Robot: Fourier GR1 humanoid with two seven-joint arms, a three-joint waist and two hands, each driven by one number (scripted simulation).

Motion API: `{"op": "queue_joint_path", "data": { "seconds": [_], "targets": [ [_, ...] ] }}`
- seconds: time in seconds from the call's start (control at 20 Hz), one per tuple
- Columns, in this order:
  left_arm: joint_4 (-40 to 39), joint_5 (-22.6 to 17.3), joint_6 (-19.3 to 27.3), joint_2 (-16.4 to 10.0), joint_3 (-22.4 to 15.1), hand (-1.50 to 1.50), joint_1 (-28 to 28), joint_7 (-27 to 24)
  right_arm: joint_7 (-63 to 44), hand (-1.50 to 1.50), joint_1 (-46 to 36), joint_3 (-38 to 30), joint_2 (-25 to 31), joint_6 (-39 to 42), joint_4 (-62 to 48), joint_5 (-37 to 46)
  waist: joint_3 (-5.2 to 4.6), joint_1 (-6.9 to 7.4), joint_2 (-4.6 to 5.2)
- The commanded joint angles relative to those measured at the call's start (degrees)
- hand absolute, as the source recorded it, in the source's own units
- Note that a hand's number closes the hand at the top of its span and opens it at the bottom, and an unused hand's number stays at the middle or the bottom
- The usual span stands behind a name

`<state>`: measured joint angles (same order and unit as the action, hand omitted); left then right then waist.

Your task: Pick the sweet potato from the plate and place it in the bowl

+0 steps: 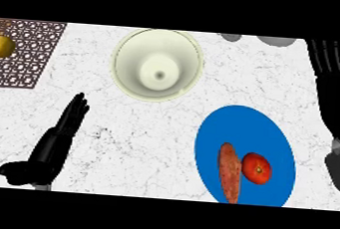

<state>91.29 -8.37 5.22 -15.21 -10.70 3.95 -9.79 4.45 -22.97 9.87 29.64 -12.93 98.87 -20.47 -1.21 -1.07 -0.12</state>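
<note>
On the counter (164, 126), the plate (253, 127) sits front-right and the bowl (132, 74) mid-back. My right hand (335, 93) hangs straight-fingered at the right edge; my left hand (61, 134) rests the same, front-left. The sweet potato (229, 173) lies on the plate's left side, pointing front-to-back, with a tomato (257, 168) just beside it. I'd grip across its width.

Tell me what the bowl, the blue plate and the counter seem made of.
The pale cream round bowl looks like glazed ceramic: soft sheen on its wall. The blue round plate is matte, evenly coloured; plastic or ceramic, unclear. The white counter resembles marble: fine grey veins.
</note>
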Motion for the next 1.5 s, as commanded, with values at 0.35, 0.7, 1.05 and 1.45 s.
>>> {"op": "queue_joint_path", "data": {
  "seconds": [0.35, 0.7, 1.05, 1.45],
  "targets": [
    [-0.34, -3.68, 4.44, -5.40, 13.82, 0.00, -9.35, 5.05, -7.67, -1.50, 0.54, 22.91, -2.27, -0.21, 8.88, 16.02, 0.86, -0.79, -1.08],
    [-2.20, -5.21, 2.71, -7.52, 16.94, 0.00, -12.41, 6.36, -2.54, -1.50, 18.96, 39.23, -5.15, -12.44, 20.36, 37.24, 1.17, -0.24, -0.27],
    [-3.88, -5.65, 2.41, -8.20, 18.29, 0.00, -14.28, 7.41, -25.20, -1.50, 19.66, 33.68, 9.46, -4.95, 35.83, 48.91, 1.02, -0.83, -0.38],
    [-5.56, -5.25, 1.77, -7.98, 18.14, 0.00, -15.40, 6.72, -42.28, -1.50, 15.45, 25.97, 25.83, 16.50, 45.43, 38.17, 0.90, -0.13, 0.01]
  ]
}}
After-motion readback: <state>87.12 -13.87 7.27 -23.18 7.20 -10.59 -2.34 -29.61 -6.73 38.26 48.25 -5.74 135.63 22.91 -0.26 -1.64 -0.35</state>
